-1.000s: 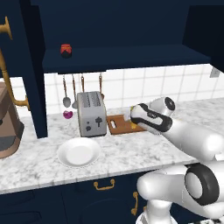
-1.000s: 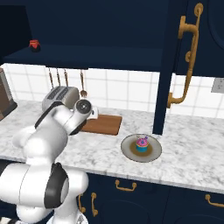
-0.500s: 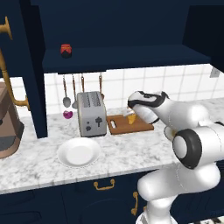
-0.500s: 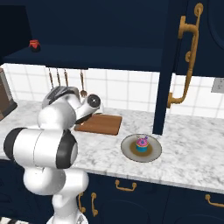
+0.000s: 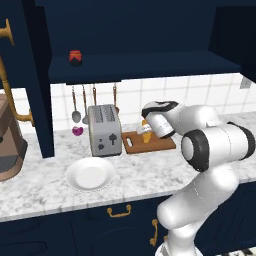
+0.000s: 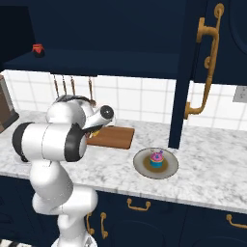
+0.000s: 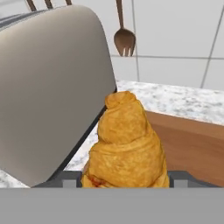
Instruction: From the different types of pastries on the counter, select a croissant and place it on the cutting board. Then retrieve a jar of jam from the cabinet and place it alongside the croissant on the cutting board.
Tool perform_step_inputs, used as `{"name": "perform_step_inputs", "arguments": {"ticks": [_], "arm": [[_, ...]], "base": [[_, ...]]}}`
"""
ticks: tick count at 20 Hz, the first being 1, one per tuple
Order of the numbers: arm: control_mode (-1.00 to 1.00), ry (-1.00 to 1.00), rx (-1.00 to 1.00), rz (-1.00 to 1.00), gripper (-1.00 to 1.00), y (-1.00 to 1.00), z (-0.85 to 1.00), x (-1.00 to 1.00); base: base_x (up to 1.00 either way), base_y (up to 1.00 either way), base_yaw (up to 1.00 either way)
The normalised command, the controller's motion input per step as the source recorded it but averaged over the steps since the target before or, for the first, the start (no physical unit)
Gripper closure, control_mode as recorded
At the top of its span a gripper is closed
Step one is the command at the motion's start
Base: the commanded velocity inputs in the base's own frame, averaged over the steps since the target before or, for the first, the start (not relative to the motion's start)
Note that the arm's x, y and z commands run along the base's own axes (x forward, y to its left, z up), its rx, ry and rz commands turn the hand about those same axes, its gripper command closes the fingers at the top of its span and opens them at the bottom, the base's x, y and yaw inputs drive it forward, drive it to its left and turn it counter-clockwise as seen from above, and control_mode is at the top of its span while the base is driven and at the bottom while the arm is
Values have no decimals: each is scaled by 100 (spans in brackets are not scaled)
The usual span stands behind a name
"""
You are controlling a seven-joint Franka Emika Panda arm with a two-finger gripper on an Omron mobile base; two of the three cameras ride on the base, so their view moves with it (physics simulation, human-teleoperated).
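Even, shadowless rendered light; perhaps slightly soft.

Simulated home kitchen: marble counter (image 5: pixel 45 192), white tile backsplash (image 6: pixel 140 99), toaster (image 5: pixel 104 130), hanging utensils (image 5: pixel 76 105) (spoon, fork among them), navy cabinet (image 5: pixel 130 30), brass-handled drawers (image 6: pixel 137 206).

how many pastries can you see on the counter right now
2: the croissant is at the claw, over the cutting board beside the toaster; the pink-frosted cupcake sits on a round plate further right. The arm may hide others.
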Motion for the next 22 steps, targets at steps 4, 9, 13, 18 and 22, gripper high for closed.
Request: {"name": "perform_step_inputs", "arguments": {"ticks": [4, 9, 13, 18, 22], "arm": [[-100, 0, 0, 3, 100, 0, -31, 27], [-100, 0, 0, 3, 100, 0, -31, 32], [-100, 0, 0, 3, 100, 0, -28, 39], [-100, 0, 0, 4, 100, 0, -30, 38], [-100, 0, 0, 4, 100, 3, -32, 46]], "base": [[0, 0, 0], [0, 0, 0], [0, 0, 0], [0, 0, 0], [0, 0, 0]]}}
